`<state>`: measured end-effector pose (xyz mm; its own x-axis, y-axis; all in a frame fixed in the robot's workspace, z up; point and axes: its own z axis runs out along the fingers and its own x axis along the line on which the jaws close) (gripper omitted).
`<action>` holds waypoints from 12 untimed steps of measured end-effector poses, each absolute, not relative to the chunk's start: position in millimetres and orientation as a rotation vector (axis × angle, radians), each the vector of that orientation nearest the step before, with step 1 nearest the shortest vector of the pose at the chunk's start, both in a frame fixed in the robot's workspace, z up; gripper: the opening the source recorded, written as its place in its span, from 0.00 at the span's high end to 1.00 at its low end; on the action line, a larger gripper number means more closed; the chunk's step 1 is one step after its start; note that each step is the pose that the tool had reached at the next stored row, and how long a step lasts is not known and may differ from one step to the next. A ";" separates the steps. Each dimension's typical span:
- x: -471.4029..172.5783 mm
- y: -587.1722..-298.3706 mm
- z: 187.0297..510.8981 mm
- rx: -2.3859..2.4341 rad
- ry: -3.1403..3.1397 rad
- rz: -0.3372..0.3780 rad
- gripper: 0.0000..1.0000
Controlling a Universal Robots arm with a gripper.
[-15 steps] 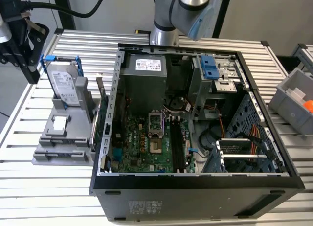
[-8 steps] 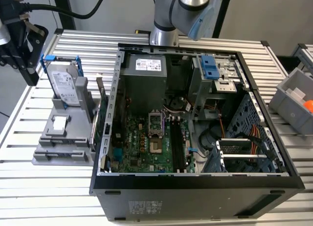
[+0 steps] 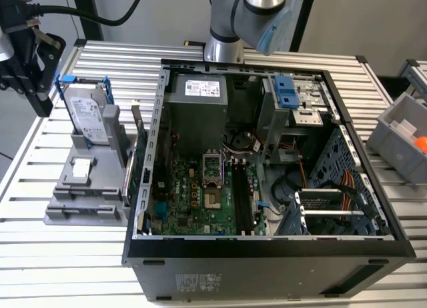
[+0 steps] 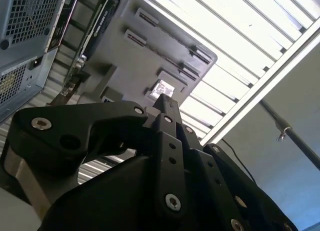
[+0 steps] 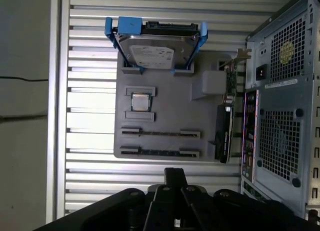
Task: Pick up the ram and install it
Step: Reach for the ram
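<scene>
Step in hand, by my read: approach for the pick; nothing lifted.

- The ram (image 5: 160,152) stands on edge in a slot of the gray holder (image 5: 165,93), on the slatted table (image 5: 90,21) to the exterior view's left of the open computer case (image 3: 143,188). It reads as a thin dark strip, so that's probably it. A 2nd strip like it (image 5: 160,133) sits in the slot beside it.
- The same holder carries the hard drive (image 5: 152,53) in its blue bracket.
- The black motherboard slots (image 3: 240,198) inside the case look unfilled.

Doing it well: square the jaws across the ram's thin faces, centre on its length, descend straight, and keep wide of the neighbouring strip. Pull vertically so the stick doesn't bind.

Pose: the gripper (image 5: 175,172) hangs above the table at the exterior view's far left, apart from the holder and looking down on it. Its fingers are pressed together with nothing between them. The arm's base (image 3: 223,48) stands at the far side of the case.
</scene>
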<state>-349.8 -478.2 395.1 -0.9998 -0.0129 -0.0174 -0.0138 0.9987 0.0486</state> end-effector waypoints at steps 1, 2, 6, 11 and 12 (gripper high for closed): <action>-349.8 -478.2 395.1 -0.021 3.123 0.076 1.00; -349.8 -478.2 395.1 -0.021 3.123 0.076 1.00; -349.8 -478.2 395.1 -0.033 3.124 0.076 1.00; -349.8 -478.2 395.0 -0.091 3.123 0.077 1.00; -349.8 -478.2 395.1 -0.106 3.123 0.077 1.00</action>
